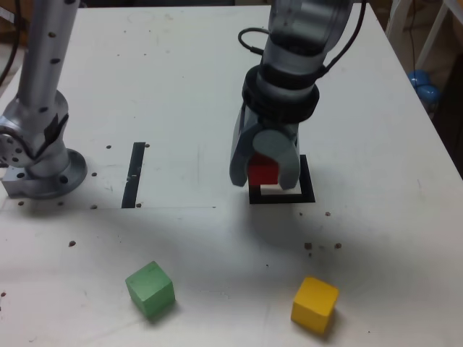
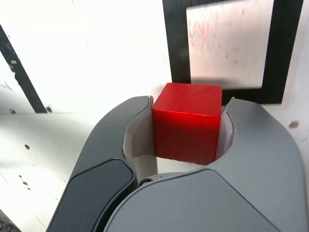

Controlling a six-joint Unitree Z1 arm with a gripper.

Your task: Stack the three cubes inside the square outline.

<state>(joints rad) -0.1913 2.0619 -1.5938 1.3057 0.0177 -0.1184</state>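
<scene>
My gripper (image 1: 265, 173) is shut on the red cube (image 1: 262, 170), which also fills the space between the jaws in the wrist view (image 2: 187, 123). It hangs by the near left corner of the square outline (image 1: 307, 195), a black tape frame with a white centre (image 2: 227, 46). The green cube (image 1: 150, 289) lies on the table toward the exterior view's lower left. The yellow cube (image 1: 315, 304) lies toward the lower right. Both stand apart from the gripper and from the outline.
A straight black tape strip (image 1: 134, 174) lies to the exterior view's left of the outline. The arm's metal base (image 1: 40, 170) stands at the left edge. Small dark specks dot the white table (image 1: 181, 87).
</scene>
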